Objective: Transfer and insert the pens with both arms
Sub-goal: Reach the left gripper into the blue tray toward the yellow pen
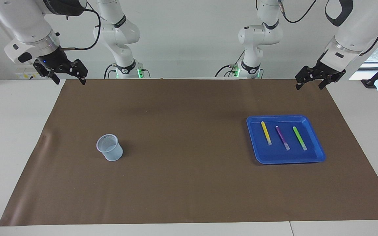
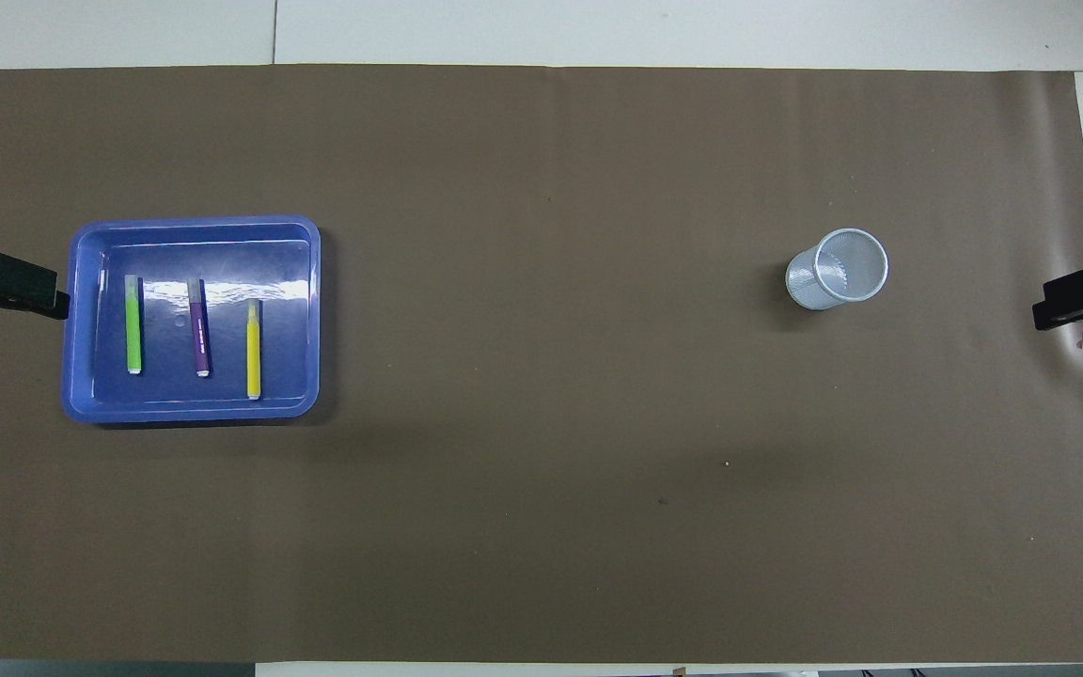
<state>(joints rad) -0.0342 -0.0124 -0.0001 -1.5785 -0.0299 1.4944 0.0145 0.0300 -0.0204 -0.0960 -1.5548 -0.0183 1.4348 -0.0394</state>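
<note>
**Waiting above the bench, pens untouched in the tray**

Hanging at the two short ends of the brown mat: left end effector up in the air by the middle of the mat's short edge at the left arm's end, fingers spread, holding nothing; right end effector likewise raised by the middle of the short edge at the right arm's end, fingers spread and empty. Both idle.

Lying flat in the blue tray toward the left arm's end of the bench: yellow pen, purple pen and green pen, side by side, roughly parallel, apart from one another and from the tray walls. Standing upright toward the right arm's end, well apart from the tray: pale mesh cup, nothing seen inside.

Judged by looks: light, stiff, smooth plastic barrels, likely to roll or slip under a glancing pinch. Best taken mid-barrel, across the width, fingers straddling one pen only; yellow pen, nearest the bench's middle, the handiest start. Low tray wall no real obstacle from above. Thin mesh cup probably easy to tip, so a centred, near-vertical drop advisable.
</note>
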